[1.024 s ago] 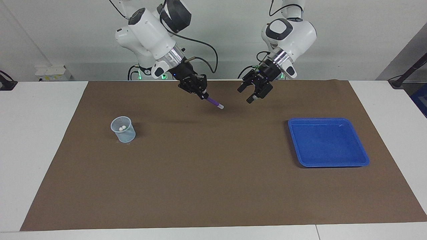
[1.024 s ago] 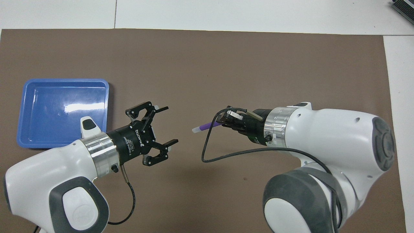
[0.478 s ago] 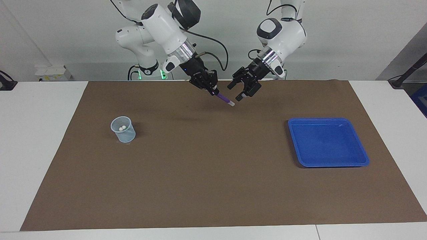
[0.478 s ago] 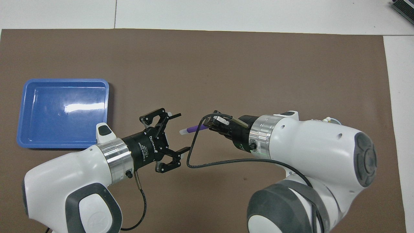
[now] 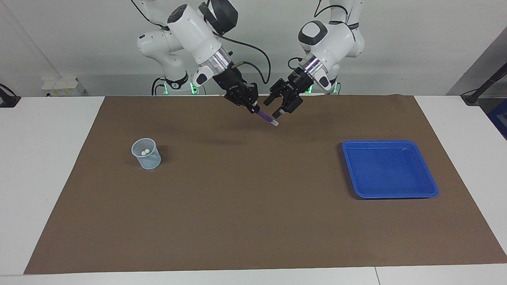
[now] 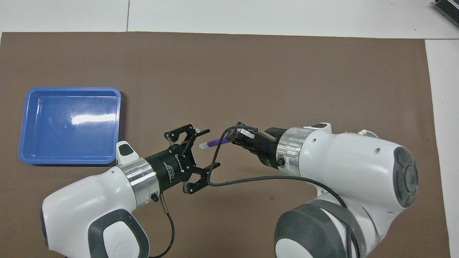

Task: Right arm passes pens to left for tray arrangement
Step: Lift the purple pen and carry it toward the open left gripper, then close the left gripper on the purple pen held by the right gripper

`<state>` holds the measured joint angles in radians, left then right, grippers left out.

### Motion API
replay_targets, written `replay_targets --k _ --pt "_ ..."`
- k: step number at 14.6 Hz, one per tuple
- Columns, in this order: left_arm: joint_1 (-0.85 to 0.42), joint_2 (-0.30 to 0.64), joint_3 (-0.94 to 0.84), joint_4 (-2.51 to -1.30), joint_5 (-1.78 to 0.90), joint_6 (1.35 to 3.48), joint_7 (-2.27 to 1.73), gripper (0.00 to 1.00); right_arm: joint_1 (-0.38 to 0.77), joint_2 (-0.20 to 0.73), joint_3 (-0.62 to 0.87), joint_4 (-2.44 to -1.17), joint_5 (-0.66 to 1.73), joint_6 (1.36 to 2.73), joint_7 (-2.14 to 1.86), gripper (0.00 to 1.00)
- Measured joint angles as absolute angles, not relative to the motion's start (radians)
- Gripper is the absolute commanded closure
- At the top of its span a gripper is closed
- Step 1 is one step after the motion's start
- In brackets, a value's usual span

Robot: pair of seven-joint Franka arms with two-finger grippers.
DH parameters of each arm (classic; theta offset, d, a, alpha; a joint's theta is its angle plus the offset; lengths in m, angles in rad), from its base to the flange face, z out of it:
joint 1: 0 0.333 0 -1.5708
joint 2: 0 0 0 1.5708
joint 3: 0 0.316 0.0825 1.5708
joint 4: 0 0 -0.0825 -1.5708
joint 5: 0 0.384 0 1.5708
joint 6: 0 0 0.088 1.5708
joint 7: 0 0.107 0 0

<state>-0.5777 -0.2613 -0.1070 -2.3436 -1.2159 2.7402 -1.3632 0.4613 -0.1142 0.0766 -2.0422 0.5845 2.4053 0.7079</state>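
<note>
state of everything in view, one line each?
purple pen: held in the air by right gripper, pale end toward left gripper
right gripper: shut on purple pen
left gripper: jaws open beside the pen's pale end, not gripping
tray: empty
cup: upright, two small white balls showing inside

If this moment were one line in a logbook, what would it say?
stage: handover | right pincer: shut on purple pen | left pincer: open at pen's tip | tray: empty

Bright even light, soft shadows, glare in tray (image 6: 77,118).
</note>
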Motion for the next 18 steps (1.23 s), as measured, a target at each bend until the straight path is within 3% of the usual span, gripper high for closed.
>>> replay_targets --k 3,7,12,16,18 --pt "-0.619 -0.236 -0.109 -2.344 -1.229 2.794 -1.364 0.09 0.462 -0.115 0.077 -2.042 0.615 2.413 0.708 1.0" --pt "-0.624 -0.229 -0.109 -2.343 -1.23 2.797 -1.364 0.23 0.464 -0.116 0.077 -2.042 0.618 2.416 0.708 1.0" --pt "-0.624 -0.227 -0.105 -2.342 -1.23 2.8 -1.364 0.85 0.464 -0.117 0.077 -2.047 0.618 2.415 0.708 1.0" --pt "-0.622 -0.225 -0.093 -2.338 -1.23 2.816 -1.367 1.0 0.464 -0.126 0.077 -2.064 0.62 2.41 0.706 1.0" --pt "-0.622 -0.225 -0.093 -2.335 -1.23 2.816 -1.367 1.0 0.465 -0.13 0.077 -2.066 0.621 2.411 0.706 1.0"
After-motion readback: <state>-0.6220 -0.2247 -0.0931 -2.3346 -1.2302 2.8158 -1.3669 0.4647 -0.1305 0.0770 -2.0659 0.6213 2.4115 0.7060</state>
